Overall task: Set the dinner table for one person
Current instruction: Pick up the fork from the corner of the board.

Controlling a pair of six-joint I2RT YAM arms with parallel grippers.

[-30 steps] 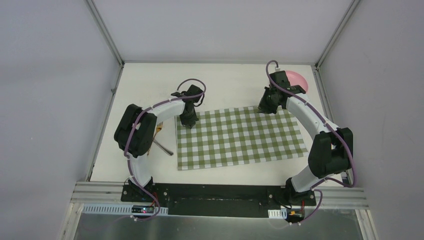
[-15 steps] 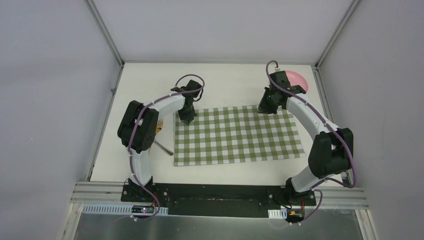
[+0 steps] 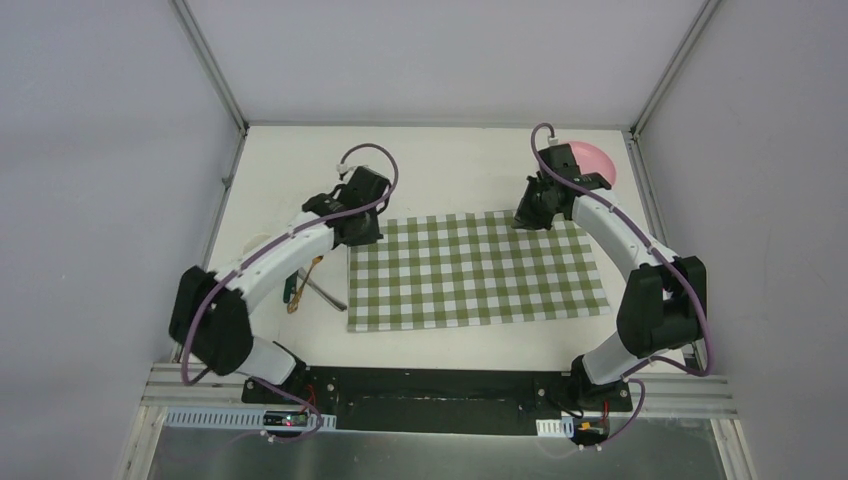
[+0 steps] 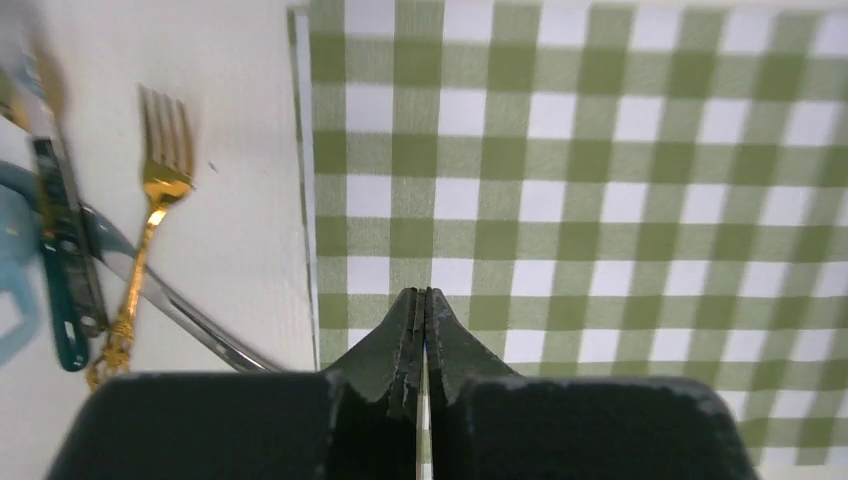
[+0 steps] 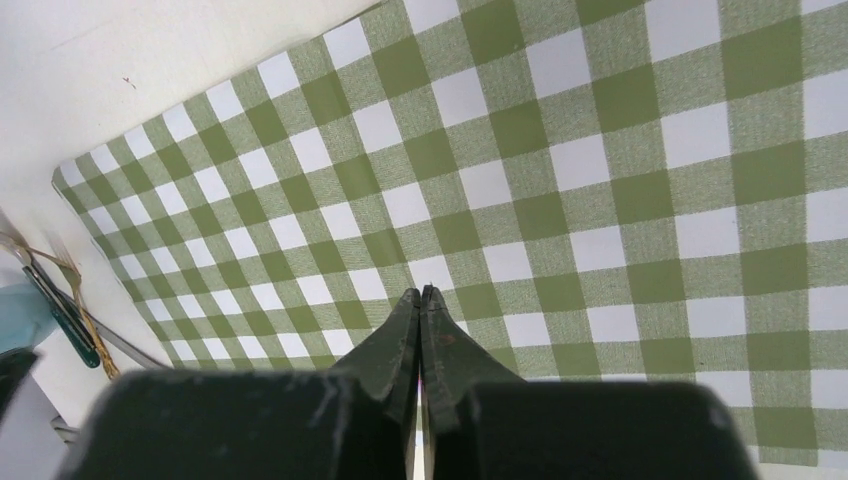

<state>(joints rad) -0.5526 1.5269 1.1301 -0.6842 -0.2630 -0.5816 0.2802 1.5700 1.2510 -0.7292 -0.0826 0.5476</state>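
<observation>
Hovering over the cloth's point(image 3: 475, 270) far edge, left gripper point(image 4: 421, 300) and right gripper point(image 5: 420, 295) are clenched empty; the limp cloth likely slides on the hard worktop point(image 3: 450, 170), so pinch a corner.

cloth point(image 3: 478, 270): green-white check | fork point(image 4: 163, 172): gold | plate point(image 3: 596, 158): pink | dinner table point(image 3: 450, 170): white

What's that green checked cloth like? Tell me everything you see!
The cloth is a thin woven rectangle of green and white checks. It lies flat and smooth on the white table, with nothing set on it. A gold fork lies just off its left edge, apart. The left gripper and right gripper, both shut, are over its far edge. Neither touches it.
</observation>
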